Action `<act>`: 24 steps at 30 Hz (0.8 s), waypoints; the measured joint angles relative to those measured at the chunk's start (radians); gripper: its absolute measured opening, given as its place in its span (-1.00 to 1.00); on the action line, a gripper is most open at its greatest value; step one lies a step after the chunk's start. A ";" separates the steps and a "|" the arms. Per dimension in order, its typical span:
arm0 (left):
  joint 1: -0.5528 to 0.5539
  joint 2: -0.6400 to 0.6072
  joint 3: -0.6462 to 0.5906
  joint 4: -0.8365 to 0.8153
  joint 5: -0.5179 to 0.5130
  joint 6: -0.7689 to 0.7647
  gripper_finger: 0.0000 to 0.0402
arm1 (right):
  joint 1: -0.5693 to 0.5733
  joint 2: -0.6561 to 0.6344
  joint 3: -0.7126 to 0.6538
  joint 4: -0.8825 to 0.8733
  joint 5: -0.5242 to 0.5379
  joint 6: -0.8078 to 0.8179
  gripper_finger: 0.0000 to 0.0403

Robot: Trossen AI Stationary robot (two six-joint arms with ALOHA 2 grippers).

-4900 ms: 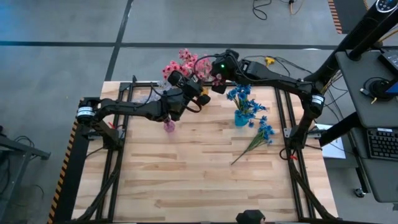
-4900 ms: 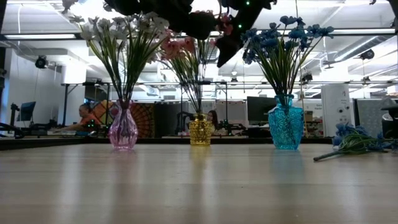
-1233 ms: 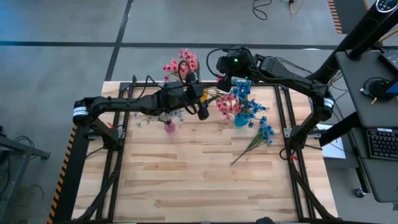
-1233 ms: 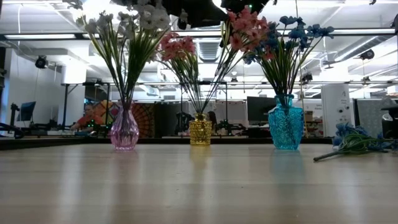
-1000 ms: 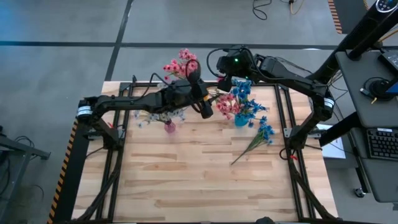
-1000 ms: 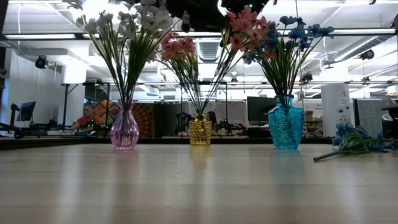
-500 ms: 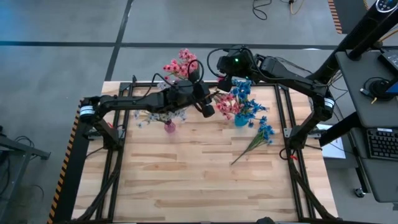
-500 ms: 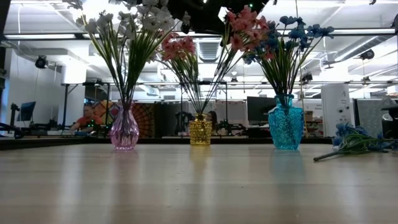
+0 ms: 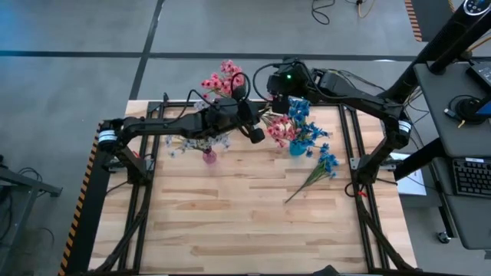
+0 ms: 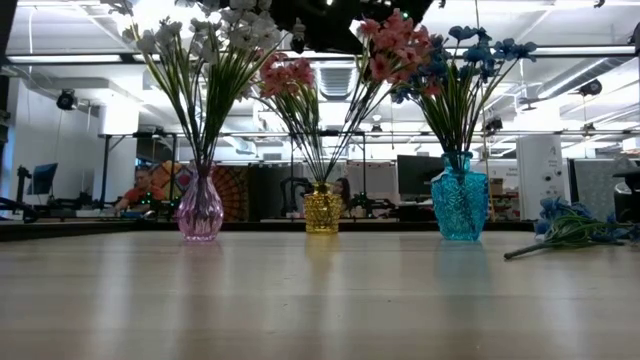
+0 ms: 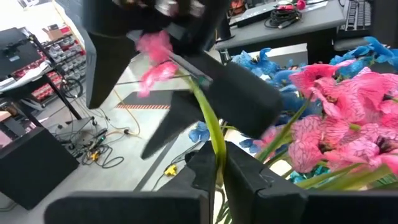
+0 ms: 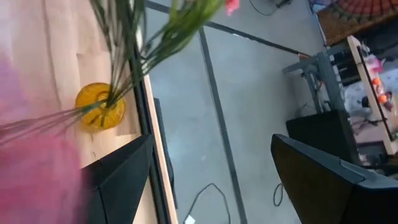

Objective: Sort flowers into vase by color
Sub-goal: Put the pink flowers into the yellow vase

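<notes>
Reaching rightward, left end effector (image 11: 216,174) pinched on pink sprig (image 9: 281,129) stem; right end effector (image 12: 208,171) spread wide.

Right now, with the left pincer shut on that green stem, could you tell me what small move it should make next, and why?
Probably nudge the leaning pink sprig upright toward the yellow vase: the left pincer grips its stem, and the blossoms tilt into the blue flowers.

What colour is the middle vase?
Yellow: the middle vase shows best in the low view.
</notes>
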 joint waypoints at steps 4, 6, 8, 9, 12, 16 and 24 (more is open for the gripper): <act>0.003 0.000 0.000 -0.001 0.000 -0.002 -0.96 | 0.000 0.000 0.000 0.002 0.002 -0.002 0.59; 0.003 0.000 0.000 -0.010 0.000 -0.005 -0.95 | 0.000 -0.002 0.000 0.003 0.040 -0.010 0.59; 0.003 -0.004 0.000 -0.030 0.000 -0.004 -0.92 | 0.000 -0.007 0.000 0.006 0.084 -0.026 0.59; 0.003 -0.007 -0.001 -0.042 0.000 -0.001 -0.89 | -0.001 -0.012 0.000 0.007 0.098 -0.028 0.59; 0.003 -0.023 -0.001 -0.088 0.000 0.005 -0.75 | -0.003 -0.019 0.023 0.007 0.102 -0.024 0.59; 0.003 -0.043 -0.001 -0.144 -0.023 0.002 -0.47 | -0.002 -0.027 0.067 0.005 0.102 -0.018 0.59; -0.014 -0.111 0.000 -0.245 -0.053 -0.001 -0.02 | -0.002 -0.038 0.211 -0.070 0.102 0.053 0.59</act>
